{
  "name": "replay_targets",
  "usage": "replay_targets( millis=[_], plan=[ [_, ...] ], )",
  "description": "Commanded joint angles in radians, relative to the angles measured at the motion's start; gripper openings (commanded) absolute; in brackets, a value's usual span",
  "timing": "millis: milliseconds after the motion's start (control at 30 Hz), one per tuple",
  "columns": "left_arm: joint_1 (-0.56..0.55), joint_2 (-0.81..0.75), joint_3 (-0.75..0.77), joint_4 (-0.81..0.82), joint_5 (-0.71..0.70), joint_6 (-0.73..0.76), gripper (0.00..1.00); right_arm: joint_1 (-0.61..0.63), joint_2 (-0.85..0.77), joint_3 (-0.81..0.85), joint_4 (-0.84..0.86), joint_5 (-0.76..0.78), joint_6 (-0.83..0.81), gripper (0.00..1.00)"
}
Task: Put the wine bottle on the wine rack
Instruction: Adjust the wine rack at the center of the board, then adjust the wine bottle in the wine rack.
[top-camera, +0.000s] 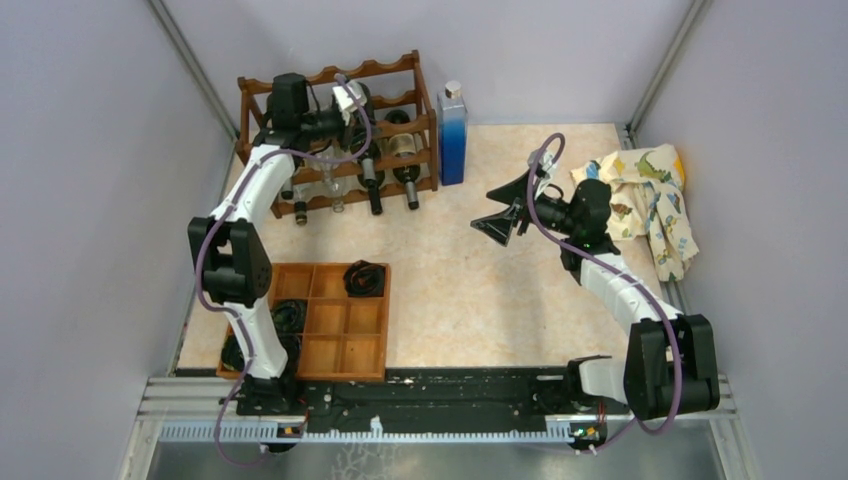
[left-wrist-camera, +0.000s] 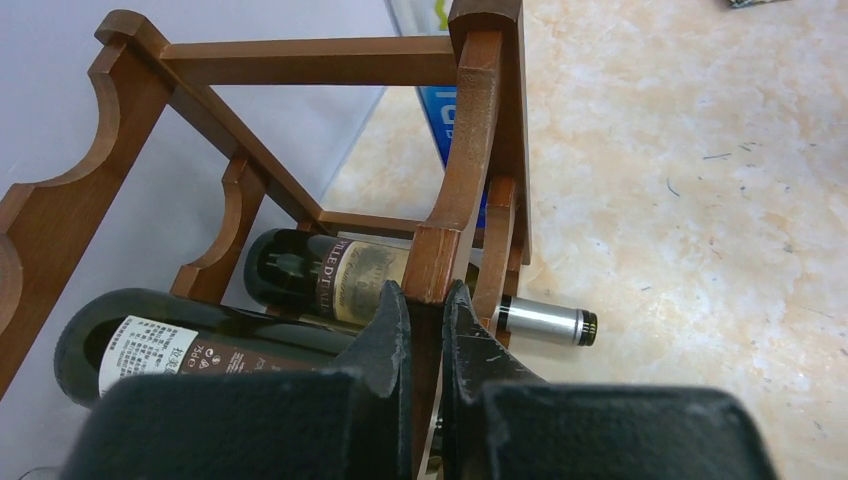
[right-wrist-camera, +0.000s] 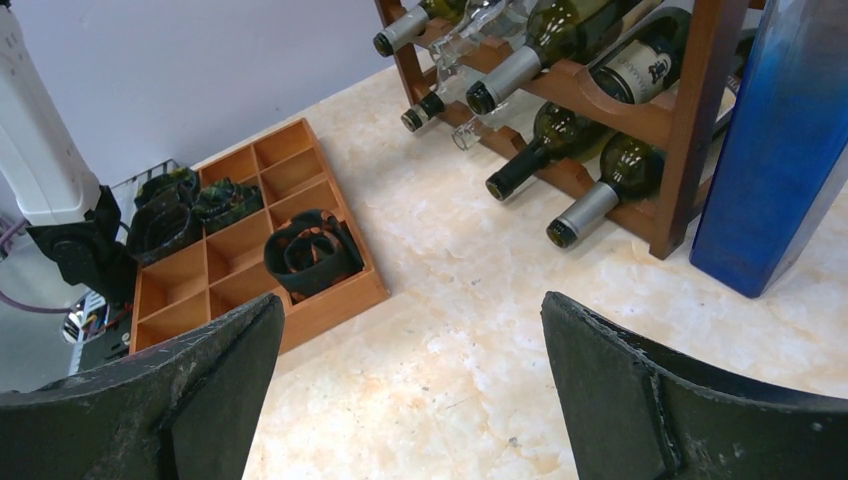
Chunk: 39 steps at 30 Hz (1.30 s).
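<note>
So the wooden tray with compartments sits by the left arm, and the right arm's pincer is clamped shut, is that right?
Not quite: the right pincer is wide open and empty, as the right wrist view shows. The wooden tray does sit by the left arm.

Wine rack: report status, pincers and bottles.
Left pincer shut at wine rack rail, no bottle held. Right pincer open, empty, away from rack. Bottles lie in rack. Blue bottle stands beside it.
</note>
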Motion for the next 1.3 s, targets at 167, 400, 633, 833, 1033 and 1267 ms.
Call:
replay_targets(
  millis=[167, 400, 633, 833, 1033, 1267],
  plan=[
    [-0.03, -0.143, -0.112, -0.064, 0.138, 0.016, 0.0, -0.008, -0.015, 0.056, 0.047, -0.016, -0.002, 0.98],
    [-0.03, -0.218, -0.19, -0.046, 0.123, -0.012, 0.0, -0.01, -0.016, 0.077, 0.028, -0.016, -0.038, 0.98],
    [-0.03, -0.3, -0.272, 0.107, 0.055, -0.19, 0.2, -0.01, 0.002, 0.146, -0.001, 0.012, -0.179, 0.98],
    [-0.03, -0.405, -0.368, 0.386, -0.057, -0.465, 0.75, -0.01, 0.064, 0.21, 0.043, 0.118, -0.324, 0.98],
    [-0.025, -0.551, -0.466, 0.485, -0.197, -0.655, 0.96, -0.01, 0.156, 0.311, 0.045, 0.187, -0.297, 0.98],
    [-0.015, -0.77, -0.625, 0.38, -0.448, -0.892, 0.99, -0.01, 0.291, 0.523, -0.086, 0.163, -0.272, 0.98]
  ],
)
